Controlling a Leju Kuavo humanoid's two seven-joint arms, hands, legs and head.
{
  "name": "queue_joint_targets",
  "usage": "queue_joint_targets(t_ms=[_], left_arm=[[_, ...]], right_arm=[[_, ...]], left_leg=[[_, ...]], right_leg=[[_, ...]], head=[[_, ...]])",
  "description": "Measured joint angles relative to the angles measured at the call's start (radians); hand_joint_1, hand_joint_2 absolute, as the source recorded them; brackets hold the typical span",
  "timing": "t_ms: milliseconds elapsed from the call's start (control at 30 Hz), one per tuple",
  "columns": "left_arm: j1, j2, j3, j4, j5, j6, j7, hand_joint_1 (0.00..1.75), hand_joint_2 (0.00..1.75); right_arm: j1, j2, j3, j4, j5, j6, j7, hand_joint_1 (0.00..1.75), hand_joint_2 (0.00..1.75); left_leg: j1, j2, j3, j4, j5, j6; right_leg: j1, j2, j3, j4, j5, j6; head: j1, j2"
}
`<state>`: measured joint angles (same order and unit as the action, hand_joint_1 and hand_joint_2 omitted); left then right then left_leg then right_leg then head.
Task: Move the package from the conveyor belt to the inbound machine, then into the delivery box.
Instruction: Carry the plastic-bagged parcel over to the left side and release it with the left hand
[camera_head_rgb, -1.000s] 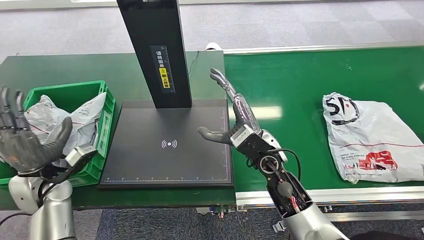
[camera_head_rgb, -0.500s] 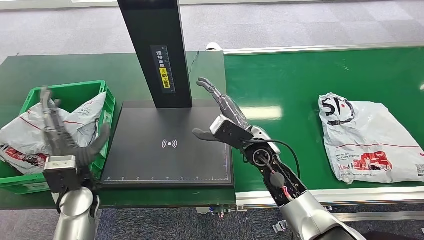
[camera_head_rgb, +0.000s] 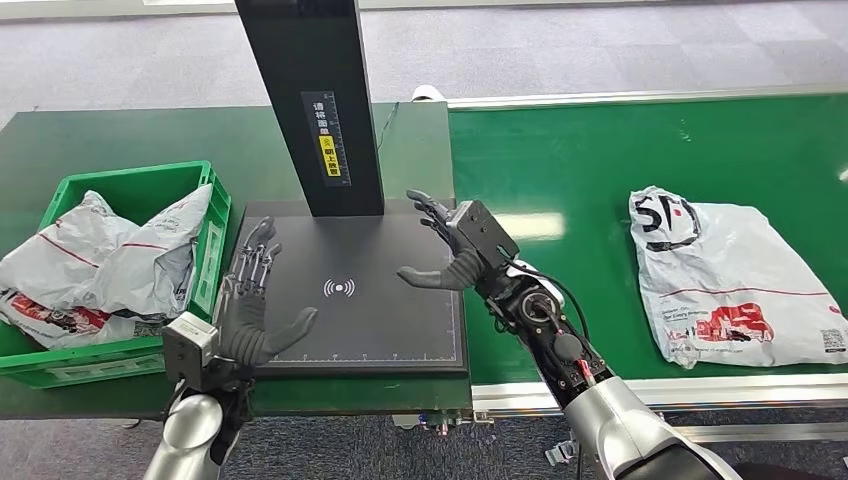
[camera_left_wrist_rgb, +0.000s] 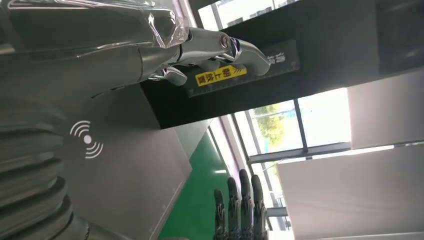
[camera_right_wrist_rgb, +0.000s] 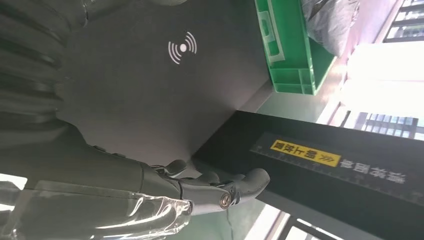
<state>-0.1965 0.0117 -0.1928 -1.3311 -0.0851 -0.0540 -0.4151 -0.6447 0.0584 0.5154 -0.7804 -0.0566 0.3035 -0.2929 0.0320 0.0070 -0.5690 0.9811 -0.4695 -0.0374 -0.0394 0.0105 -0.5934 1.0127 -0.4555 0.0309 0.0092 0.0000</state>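
package (camera_head_rgb: 735, 280) lies flat on the belt (camera_head_rgb: 600, 150), well apart from both hands. looks light, soft, slick poly bag w/ limp contents; likely best pinched at a bunched edge. left hand (camera_head_rgb: 248, 318) & right hand (camera_head_rgb: 455, 250) spread wide, holding nothing, over the scanner (camera_head_rgb: 340, 330).

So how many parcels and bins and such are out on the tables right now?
Plastic mail bags: 3, one on the conveyor belt, two in the crate
Green crates: 1
Black scanner stands: 1
Total: 5
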Motion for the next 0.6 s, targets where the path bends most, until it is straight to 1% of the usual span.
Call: queue_joint_targets(t_ms=[200,367,533,600], left_arm=[[0.000,0.000,-0.011,0.022,0.008,-0.009,0.000,0.00,1.75],[0.004,-0.001,-0.011,0.034,0.012,-0.012,-0.004,0.00,1.75],[0.009,-0.002,-0.011,0.036,0.015,-0.021,-0.004,0.00,1.75],[0.011,-0.001,-0.011,0.036,0.015,-0.024,-0.004,0.00,1.75]], right_arm=[[-0.001,0.000,-0.004,0.024,-0.017,0.012,0.003,0.00,1.75],[-0.007,0.002,-0.002,0.042,-0.057,0.014,0.008,0.00,1.75],[-0.019,0.010,0.001,0.057,-0.114,0.024,0.034,0.00,1.75],[-0.022,0.012,0.002,0.062,-0.125,0.024,0.034,0.00,0.87]], left_leg=[[0.000,0.000,0.000,0.000,0.000,0.000],[0.000,0.000,0.000,0.000,0.000,0.000],[0.000,0.000,0.000,0.000,0.000,0.000],[0.000,0.000,0.000,0.000,0.000,0.000]], right_leg=[[0.000,0.000,0.000,0.000,0.000,0.000],[0.000,0.000,0.000,0.000,0.000,0.000],[0.000,0.000,0.000,0.000,0.000,0.000],[0.000,0.000,0.000,0.000,0.000,0.000]], head=[[0.000,0.000],[0.000,0.000],[0.000,0.000],[0.000,0.000]])
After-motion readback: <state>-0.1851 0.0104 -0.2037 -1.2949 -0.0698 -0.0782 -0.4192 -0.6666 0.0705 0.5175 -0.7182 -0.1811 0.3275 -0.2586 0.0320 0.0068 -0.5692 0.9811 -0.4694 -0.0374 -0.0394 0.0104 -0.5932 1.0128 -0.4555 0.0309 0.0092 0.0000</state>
